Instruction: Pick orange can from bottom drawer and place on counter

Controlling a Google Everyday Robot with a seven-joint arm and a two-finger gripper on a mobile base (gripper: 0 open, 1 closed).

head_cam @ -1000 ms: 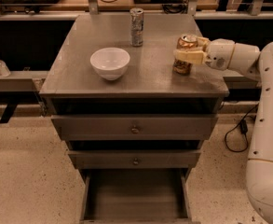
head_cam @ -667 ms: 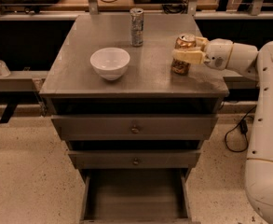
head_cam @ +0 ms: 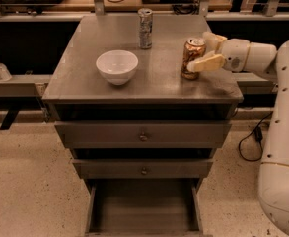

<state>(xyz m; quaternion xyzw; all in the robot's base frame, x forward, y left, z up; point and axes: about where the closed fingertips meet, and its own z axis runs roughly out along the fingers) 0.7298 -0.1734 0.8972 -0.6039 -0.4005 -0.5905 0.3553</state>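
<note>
Camera view, looking down on the cabinet from its near side. Finding the orange can (head_cam: 194, 58) out of the bottom drawer (head_cam: 143, 209) and standing upright on the bench (head_cam: 159, 83), toward the right edge, about midway between near and far. Noting the bottom drawer pulled open at the near foot of the cabinet, showing its dark floor.

Reaching in from the right, over the bench edge, with the jaws level with the can's middle and right against its right side. Seeing the jaws loosened off the can, no longer clamping it, but still sitting at it.

Placing the can directly left of the jaws, with its long axis vertical and its base seeming to be resting flat on the bench. Judging the placing as all but done: only drawing the single arm (head_cam: 282, 132) straight back to the right, away from the can, remaining. Watching for a sideways nudge tipping the can, it being tall for its base.

Seeing a white bowl (head_cam: 117, 66) well apart to the left and a taller silver can (head_cam: 145, 28) toward the far side, both lying clear of a rightward retreat.
</note>
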